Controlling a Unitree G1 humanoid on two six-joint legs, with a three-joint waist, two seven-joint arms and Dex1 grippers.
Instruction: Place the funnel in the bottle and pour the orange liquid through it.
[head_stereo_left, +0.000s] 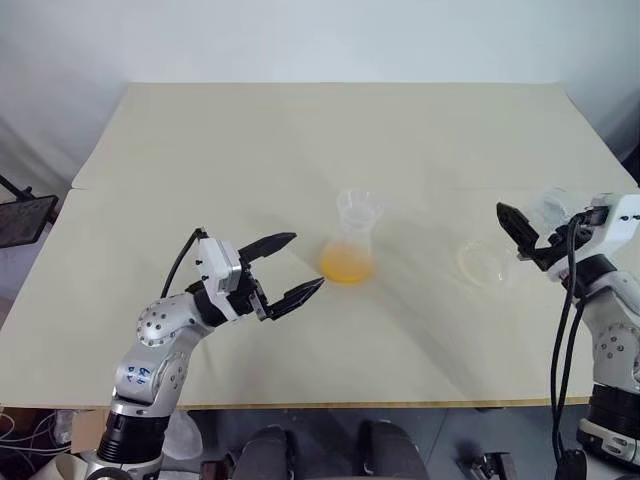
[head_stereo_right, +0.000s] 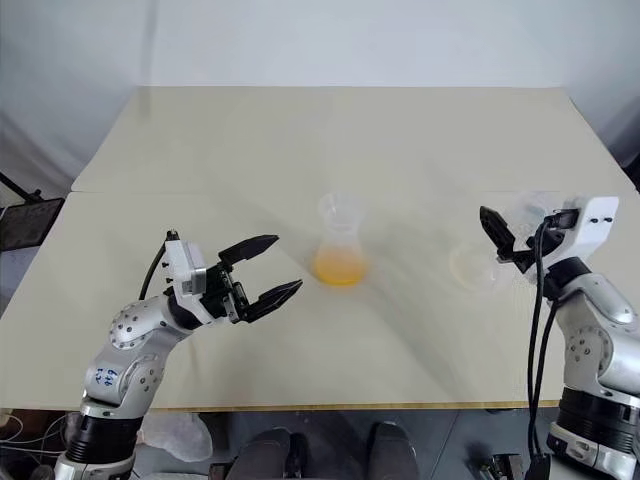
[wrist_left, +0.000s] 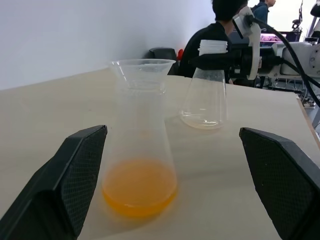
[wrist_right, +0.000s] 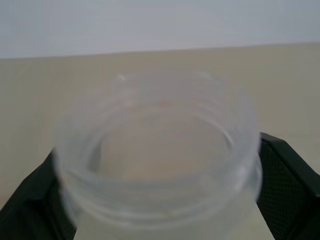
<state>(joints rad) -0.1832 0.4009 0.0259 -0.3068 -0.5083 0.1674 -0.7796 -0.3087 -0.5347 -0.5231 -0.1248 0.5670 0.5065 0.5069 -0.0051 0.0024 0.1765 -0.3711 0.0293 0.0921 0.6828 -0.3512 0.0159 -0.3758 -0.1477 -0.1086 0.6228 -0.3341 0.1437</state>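
Left eye view: a small clear flask-like bottle (head_stereo_left: 348, 250) stands at the centre of the beige table (head_stereo_left: 300, 140), a clear plastic funnel (head_stereo_left: 358, 208) seated in its neck and orange liquid (head_stereo_left: 346, 266) pooled in its base. At lower left the left pincer (head_stereo_left: 284, 268) hovers released, just beside the bottle. At right the right pincer (head_stereo_left: 535, 232) stands spread around the neck of a second, empty clear flask (head_stereo_left: 488, 260); contact unclear.

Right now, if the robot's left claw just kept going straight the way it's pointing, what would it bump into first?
Most likely the bottle with the funnel on top and orange liquid inside: it stands just ahead, between the open fingers of the left gripper. Exact depth is hard to judge.
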